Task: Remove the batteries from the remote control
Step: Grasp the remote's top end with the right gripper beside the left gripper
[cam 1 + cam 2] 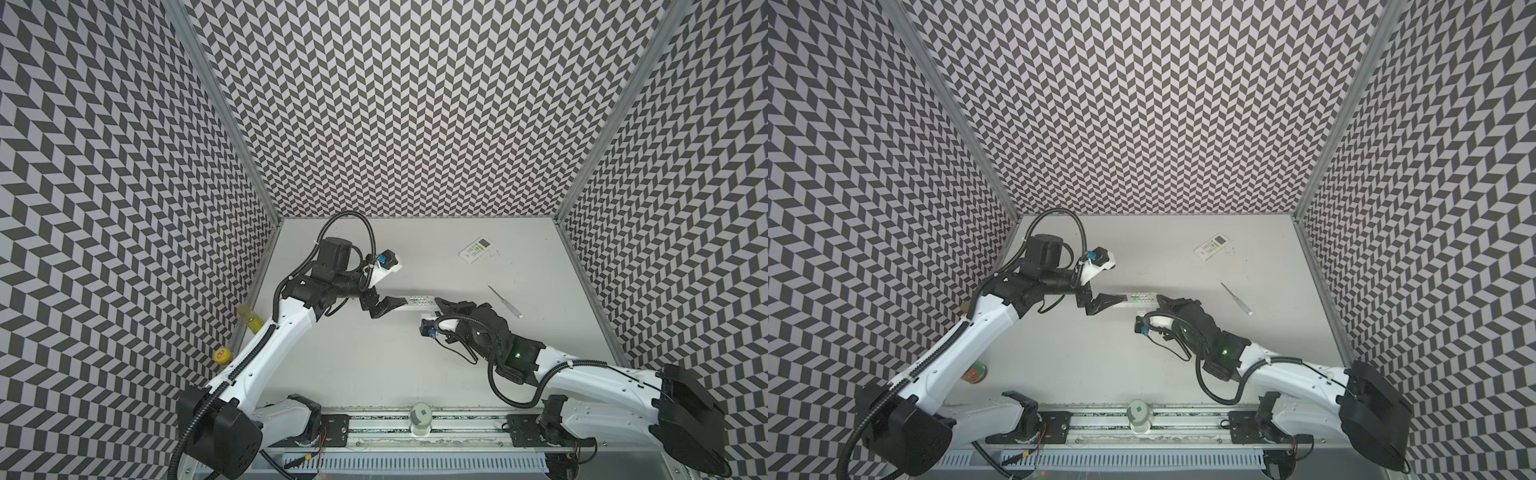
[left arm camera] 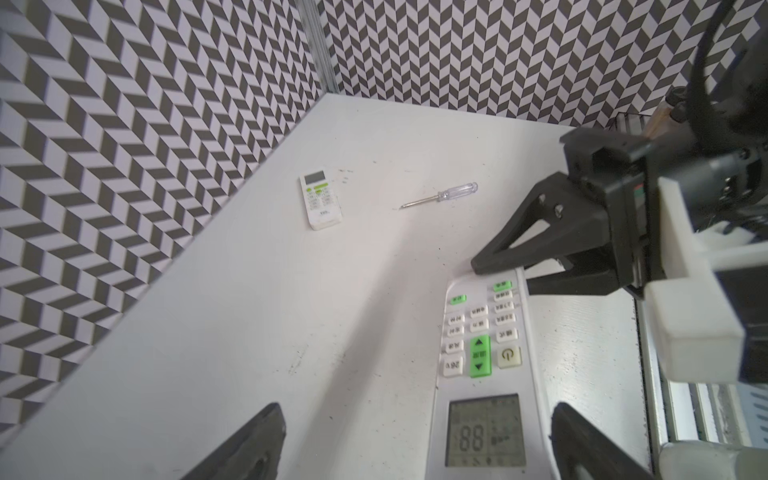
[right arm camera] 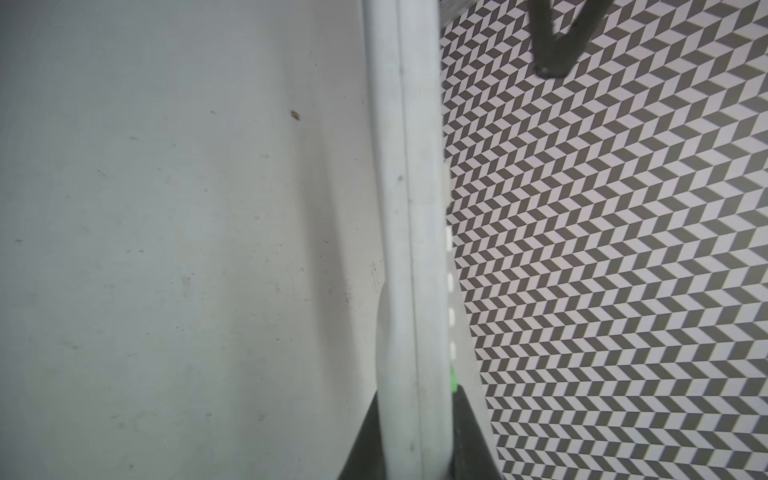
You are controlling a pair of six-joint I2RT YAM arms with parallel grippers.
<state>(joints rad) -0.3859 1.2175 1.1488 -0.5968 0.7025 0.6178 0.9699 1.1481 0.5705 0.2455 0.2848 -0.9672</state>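
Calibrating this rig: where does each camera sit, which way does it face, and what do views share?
Top views: overhead, near side, looking down at the table and back wall; the left arm and right arm show.
Left wrist: on the left arm, facing along the held remote toward the right end effector; the open left end effector frames it.
Right wrist: on the right arm, sighting along the remote's edge; its fingers clamp it.
Shared: all show the held remote; top and left wrist views, the second remote and screwdriver.

You have open table (image 1: 374, 365) near the front centre; the raised remote (image 1: 417, 302) bars the middle, and a second remote (image 1: 476, 250) and screwdriver (image 1: 505, 301) lie far right, well apart
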